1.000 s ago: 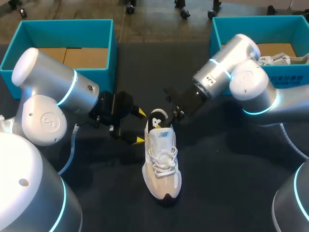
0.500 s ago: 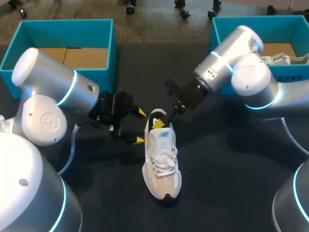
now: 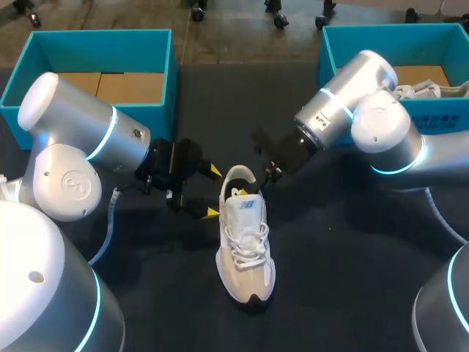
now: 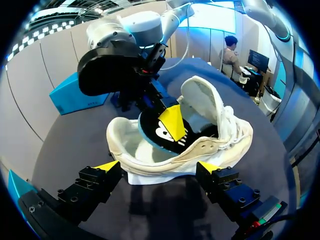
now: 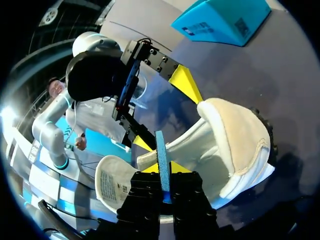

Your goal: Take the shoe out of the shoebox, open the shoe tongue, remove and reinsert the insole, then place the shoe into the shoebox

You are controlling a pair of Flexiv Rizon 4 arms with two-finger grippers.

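Observation:
A white shoe (image 3: 245, 246) stands upright on the dark table, toe toward me, its tongue (image 4: 200, 100) folded up and forward. My right gripper (image 3: 250, 188) is over the heel opening, shut on the insole (image 4: 165, 134), which is black on top with a blue edge (image 5: 161, 150). The insole sits tilted in the heel of the shoe (image 5: 235, 145), its back end lifted. My left gripper (image 3: 211, 192) is open at the shoe's left side by the heel. In the left wrist view the shoe (image 4: 150, 162) is just ahead of that gripper (image 4: 157, 167).
A teal shoebox (image 3: 44, 45) with a cardboard floor stands at the back left. A second teal box (image 3: 337, 45) at the back right holds another white shoe (image 3: 421, 89). Bare table lies to the shoe's right and front.
The right gripper's fingers have closed onto the insole's edge. Its wrist rose a little, then came back down over the heel. The left arm and the shoe have kept still.

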